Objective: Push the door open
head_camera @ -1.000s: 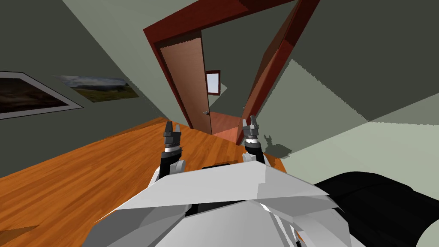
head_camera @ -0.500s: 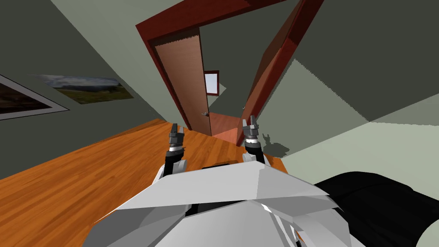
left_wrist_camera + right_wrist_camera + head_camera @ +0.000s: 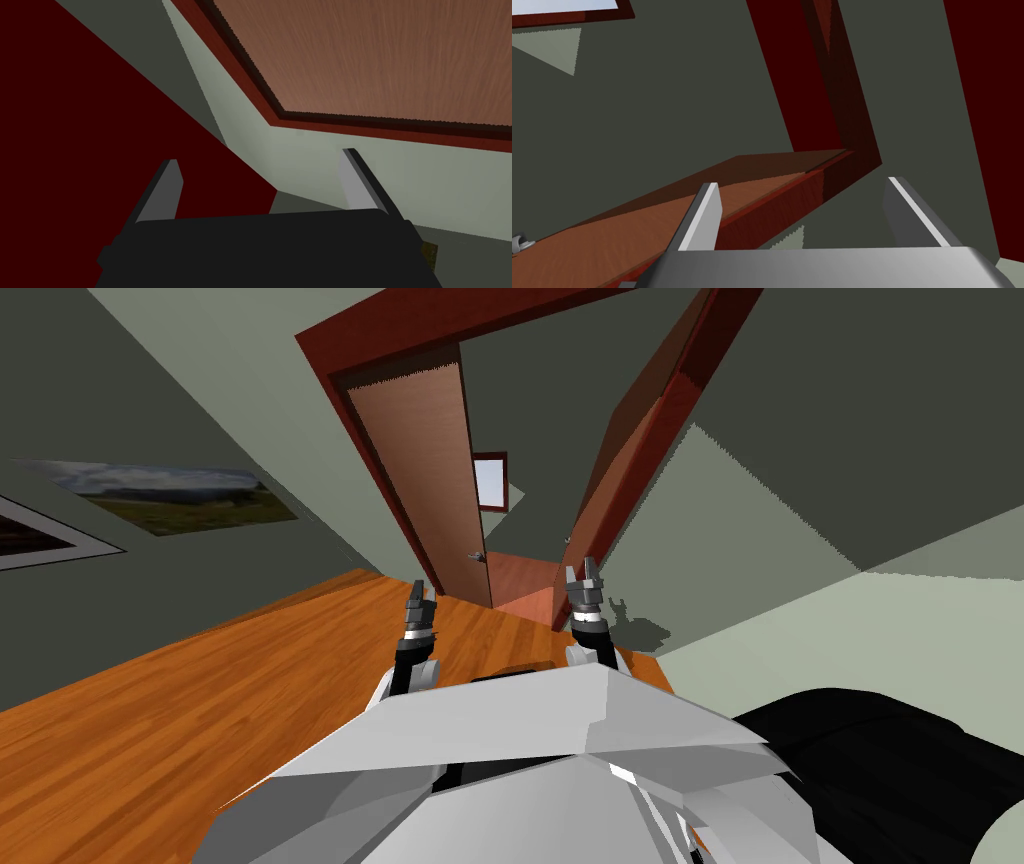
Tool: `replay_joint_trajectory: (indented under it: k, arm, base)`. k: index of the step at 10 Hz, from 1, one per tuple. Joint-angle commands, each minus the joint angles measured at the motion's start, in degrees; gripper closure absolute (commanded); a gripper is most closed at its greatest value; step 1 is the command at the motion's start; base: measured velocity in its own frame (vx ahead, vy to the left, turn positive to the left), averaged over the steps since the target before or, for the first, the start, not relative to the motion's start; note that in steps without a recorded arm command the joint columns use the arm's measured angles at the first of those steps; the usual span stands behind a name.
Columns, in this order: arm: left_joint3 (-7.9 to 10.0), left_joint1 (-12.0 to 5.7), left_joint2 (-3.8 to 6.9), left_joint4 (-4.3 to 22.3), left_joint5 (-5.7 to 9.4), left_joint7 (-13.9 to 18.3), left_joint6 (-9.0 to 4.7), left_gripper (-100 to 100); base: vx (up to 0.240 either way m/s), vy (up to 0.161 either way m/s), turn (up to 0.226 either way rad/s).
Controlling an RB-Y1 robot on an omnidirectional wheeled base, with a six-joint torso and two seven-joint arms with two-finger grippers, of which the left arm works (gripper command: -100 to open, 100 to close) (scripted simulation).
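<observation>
Grey-green walls and an orange wood floor point(image 3: 200, 708) here, with a dark red door frame point(image 3: 385, 328) right ahead of me. The door point(image 3: 425, 478) is a plain brown panel hung on the frame's left side. It's already swung partway in, so there's a gap between its free edge and a second open door panel hung on the right jamb. A small metal handle point(image 3: 479, 554) sits low on that free edge. Through the gap there's a window point(image 3: 490, 478) on the far wall, and a landscape picture point(image 3: 170, 493) hangs on the wall to my left.

My left gripper point(image 3: 417, 588) is out over the floor near the door's bottom edge, and I can't tell if it's touching. Its fingers point(image 3: 162, 195) are spread apart with nothing between them. The right gripper point(image 3: 584, 573) is by the foot of the right jamb, fingers point(image 3: 704, 215) also spread wide, holding nothing. There's a black area point(image 3: 880, 768) low on my right.
</observation>
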Motion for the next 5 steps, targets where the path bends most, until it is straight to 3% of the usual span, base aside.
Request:
replay_joint_trajectory:
  k: [1,5]
  arm:
    - [-0.06,-0.98,0.42,2.15,0.09,0.50,-0.22,-100]
    - [-0.40,-3.30,1.17,7.92,0.23,1.52,-1.10,-100]
  base:
    - [0.092,0.046,-0.054]
    - [0.089,0.046,-0.058]
